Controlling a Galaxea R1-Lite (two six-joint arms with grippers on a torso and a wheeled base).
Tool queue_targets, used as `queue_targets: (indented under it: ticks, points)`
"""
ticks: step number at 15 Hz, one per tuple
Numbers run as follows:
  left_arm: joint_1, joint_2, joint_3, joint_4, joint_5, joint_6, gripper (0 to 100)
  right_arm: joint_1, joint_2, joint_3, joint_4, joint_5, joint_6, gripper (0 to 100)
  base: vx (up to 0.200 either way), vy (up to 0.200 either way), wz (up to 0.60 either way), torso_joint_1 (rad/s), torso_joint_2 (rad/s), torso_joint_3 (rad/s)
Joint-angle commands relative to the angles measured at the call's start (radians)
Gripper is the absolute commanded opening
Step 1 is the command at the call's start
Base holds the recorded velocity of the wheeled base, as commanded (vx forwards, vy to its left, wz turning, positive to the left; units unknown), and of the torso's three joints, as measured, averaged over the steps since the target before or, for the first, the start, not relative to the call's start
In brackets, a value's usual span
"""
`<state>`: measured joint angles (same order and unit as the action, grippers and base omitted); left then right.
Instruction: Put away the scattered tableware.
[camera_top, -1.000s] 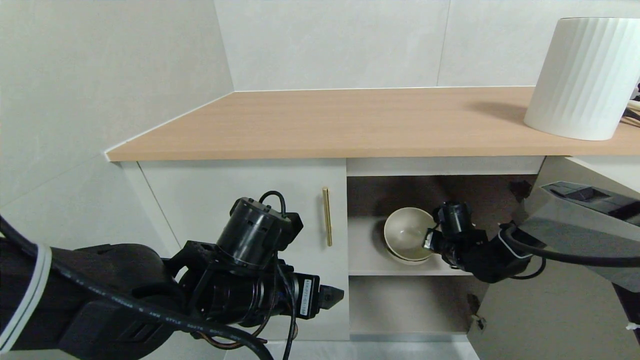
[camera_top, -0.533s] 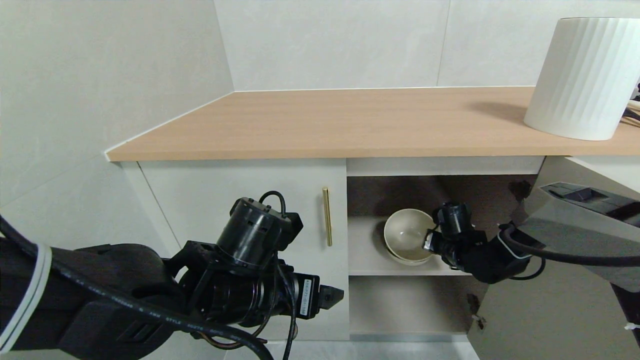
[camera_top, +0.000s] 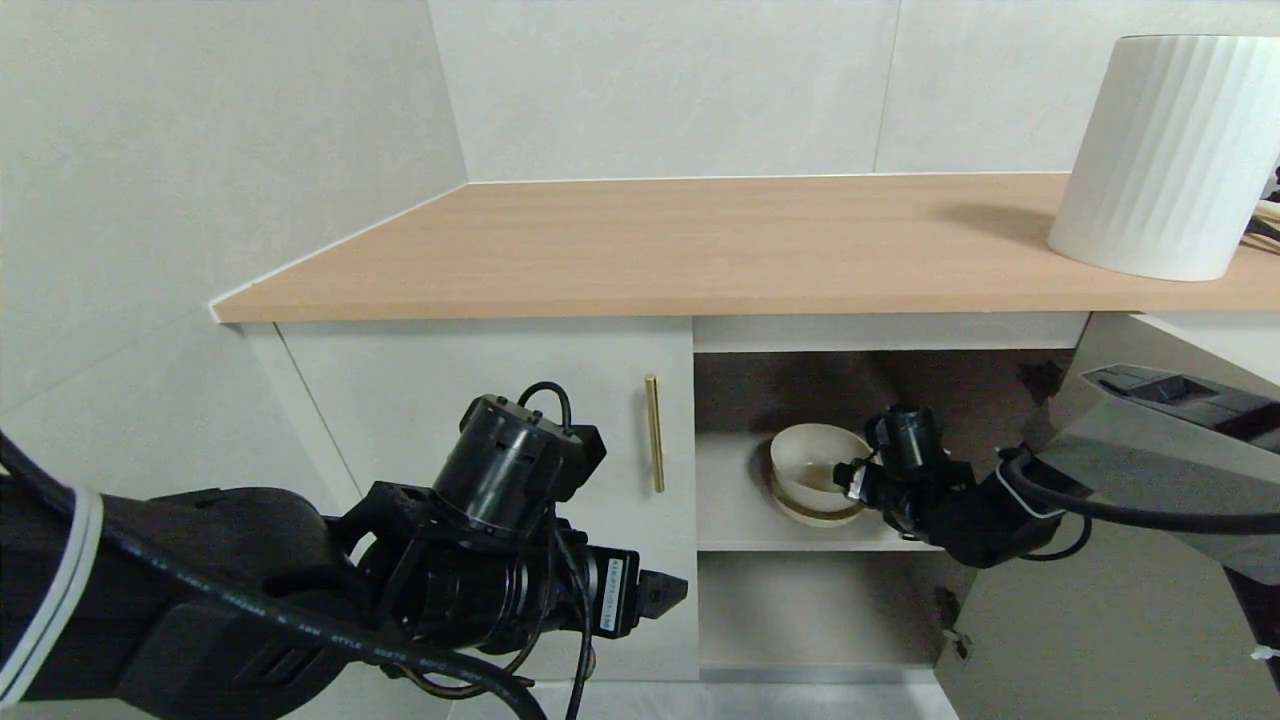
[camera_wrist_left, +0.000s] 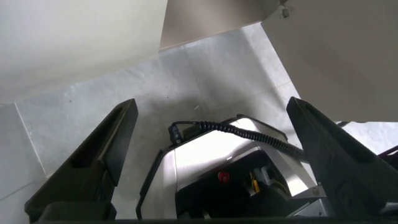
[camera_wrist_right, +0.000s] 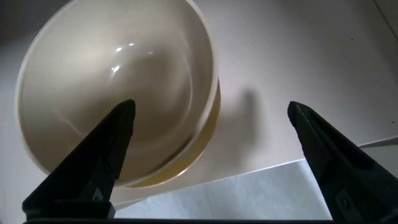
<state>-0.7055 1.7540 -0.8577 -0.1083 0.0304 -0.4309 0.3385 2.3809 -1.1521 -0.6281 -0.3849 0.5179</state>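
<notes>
Bowl (camera_top: 815, 472) sits stacked in a second bowl (camera_wrist_right: 208, 134) on the cupboard shelf (camera_top: 730, 512), my right fingers (camera_wrist_right: 99, 162) spread wide at its rim, left fingers (camera_wrist_left: 93, 162) apart and empty, so placing looks done and next I back straight out.

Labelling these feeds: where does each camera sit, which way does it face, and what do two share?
Head view: on the head, facing forward and down at the open cabinet; both arms show.
Left wrist view: on the left arm, facing down at the floor, framed by the open left gripper.
Right wrist view: on the right arm, facing the stacked bowls past the open right gripper.
Shared: head and right wrist views both show the bowls.
</notes>
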Motion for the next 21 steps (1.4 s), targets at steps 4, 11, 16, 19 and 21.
queue_targets:
  ticks: [4, 11, 16, 19, 21]
  points:
    - [0.028, -0.107, 0.006, -0.002, 0.025, 0.000, 100, 0.011, -0.193, 0.130, 0.011, 0.027, -0.001, 100, 0.000, 0.000, 0.00, 0.000, 0.00, 0.000]
    - [0.138, -0.395, 0.078, -0.004, 0.132, 0.012, 100, 0.128, -0.865, 0.339, 0.481, 0.239, -0.024, 100, 0.000, 0.000, 0.00, 0.000, 0.00, 0.000]
    - [0.204, -0.512, 0.186, -0.005, 0.112, 0.055, 100, 0.211, -1.085, 0.446, 0.587, 0.231, -0.071, 100, 0.000, 0.000, 0.00, 0.000, 0.00, 0.000]
    - [0.202, -0.495, 0.178, -0.013, 0.108, 0.055, 100, 0.212, -1.108, 0.486, 0.599, 0.225, -0.105, 100, 0.000, 0.000, 0.00, 0.000, 0.00, 0.000]
    - [0.184, -0.465, 0.183, -0.036, 0.092, 0.053, 100, 0.212, -1.106, 0.493, 0.602, 0.225, -0.118, 100, -0.200, 0.000, 0.00, -0.002, 0.00, -0.002]
